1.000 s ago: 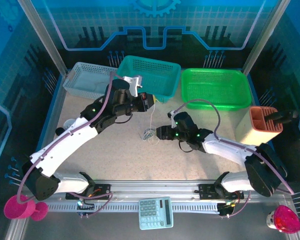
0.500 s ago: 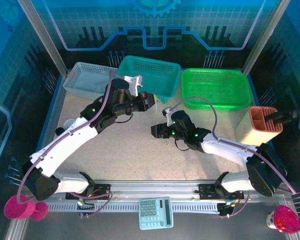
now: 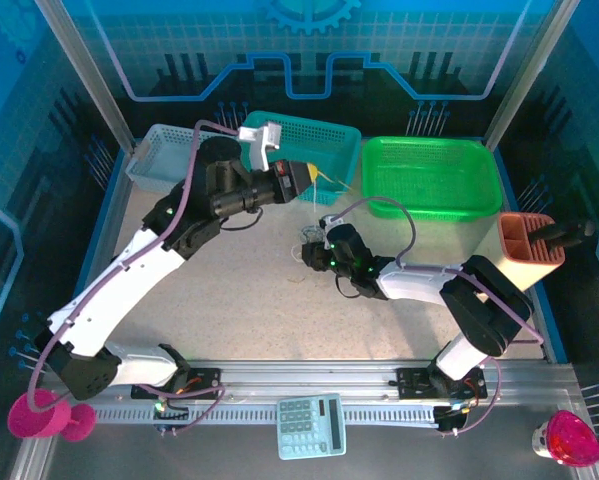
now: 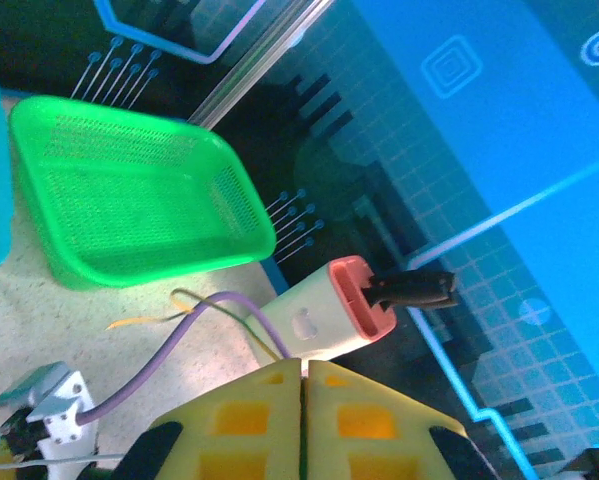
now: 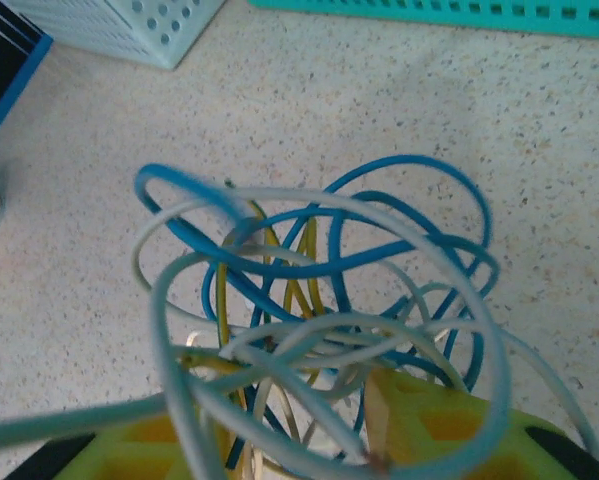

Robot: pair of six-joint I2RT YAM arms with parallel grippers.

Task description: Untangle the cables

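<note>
The right gripper (image 5: 299,445) is low over the speckled tabletop (image 5: 69,300). Its yellow fingers are partly apart, with the cables (image 5: 319,290) bunched between and ahead of them in a tangle of blue, whitish and yellow loops. The fingers do not yet pinch the tangle. The left gripper (image 4: 304,375) is raised in front of the teal basket (image 3: 314,135). Its fingers are pressed together on a thin yellow strand (image 4: 144,318) that trails from their tips. A green basket (image 4: 129,190) lies beyond.
</note>
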